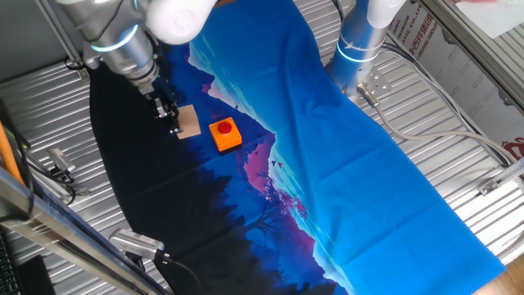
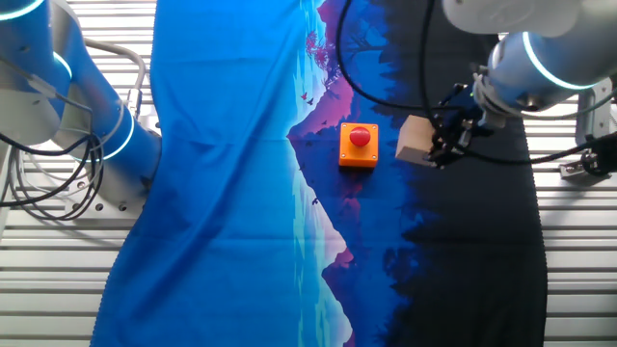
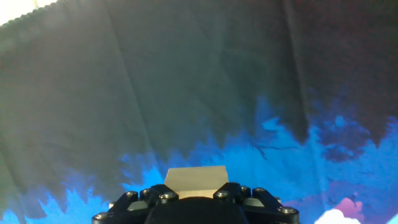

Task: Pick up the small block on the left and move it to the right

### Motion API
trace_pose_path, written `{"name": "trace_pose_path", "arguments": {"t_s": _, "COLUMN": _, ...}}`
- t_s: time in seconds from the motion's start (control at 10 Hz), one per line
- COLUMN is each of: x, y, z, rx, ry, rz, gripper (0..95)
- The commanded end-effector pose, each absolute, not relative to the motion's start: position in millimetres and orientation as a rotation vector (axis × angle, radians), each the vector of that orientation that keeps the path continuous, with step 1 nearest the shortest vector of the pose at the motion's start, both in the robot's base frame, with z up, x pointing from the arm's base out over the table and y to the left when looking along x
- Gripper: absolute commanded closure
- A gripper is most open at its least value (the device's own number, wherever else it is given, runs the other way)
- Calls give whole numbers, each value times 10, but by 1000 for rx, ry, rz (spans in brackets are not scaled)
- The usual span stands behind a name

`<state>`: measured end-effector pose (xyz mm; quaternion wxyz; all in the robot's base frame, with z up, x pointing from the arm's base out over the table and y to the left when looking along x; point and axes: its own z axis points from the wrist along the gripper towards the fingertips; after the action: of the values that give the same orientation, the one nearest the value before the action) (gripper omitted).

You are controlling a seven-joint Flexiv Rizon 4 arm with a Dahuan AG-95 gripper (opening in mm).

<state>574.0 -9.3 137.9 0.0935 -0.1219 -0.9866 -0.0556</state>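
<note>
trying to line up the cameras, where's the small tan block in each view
One fixed view: small block left of centre, at the gripper, left of the orange block.
Other fixed view: small block right of centre, right of the orange block.
Hand view: small block bottom centre, orange block not in view.
Shared landmark: the cloth's dark-to-blue edge.

Count of items showing on the tabletop (image 1: 458, 106):

- One small block (image 1: 189, 122), plain tan wood, sitting at the claw (image 1: 169, 115); also showing in the other fixed view (image 2: 415, 141) and the hand view (image 3: 196, 180).
- One orange block (image 1: 226, 134) with a red round top, lying just at 3 o'clock of the tan one in the first fixed view. That is making two blocks in all.
- One printed cloth (image 1: 368, 180), blue and black, covering the middle.
- Two robot arms showing: one (image 1: 123, 41) carrying the single claw, one (image 1: 360, 41) standing at the far edge.
</note>
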Motion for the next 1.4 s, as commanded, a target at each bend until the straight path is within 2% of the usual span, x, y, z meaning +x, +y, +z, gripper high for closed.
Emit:
{"name": "trace_pose_path", "arguments": {"t_s": 0.1, "x": 5716, "y": -80, "z": 1377, "rx": -342, "ry": -2938, "rz": -176, "gripper": 950}}
{"name": "trace_pose_path", "arguments": {"t_s": 0.3, "x": 5708, "y": -90, "z": 1372, "rx": -287, "ry": -2952, "rz": -192, "gripper": 950}}
{"name": "trace_pose_path", "arguments": {"t_s": 0.4, "x": 5706, "y": -93, "z": 1370, "rx": -262, "ry": -2958, "rz": -191, "gripper": 570}}
{"name": "trace_pose_path", "arguments": {"t_s": 0.5, "x": 5703, "y": -96, "z": 1368, "rx": -259, "ry": -2963, "rz": -193, "gripper": 380}}
{"name": "trace_pose_path", "arguments": {"t_s": 0.6, "x": 5702, "y": -97, "z": 1368, "rx": -253, "ry": -2966, "rz": -196, "gripper": 380}}
{"name": "trace_pose_path", "arguments": {"t_s": 0.7, "x": 5702, "y": -99, "z": 1367, "rx": -249, "ry": -2970, "rz": -198, "gripper": 190}}
{"name": "trace_pose_path", "arguments": {"t_s": 1.3, "x": 5700, "y": -100, "z": 1366, "rx": -248, "ry": -2966, "rz": -219, "gripper": 190}}
{"name": "trace_pose_path", "arguments": {"t_s": 1.4, "x": 5700, "y": -101, "z": 1365, "rx": -248, "ry": -2962, "rz": -220, "gripper": 380}}
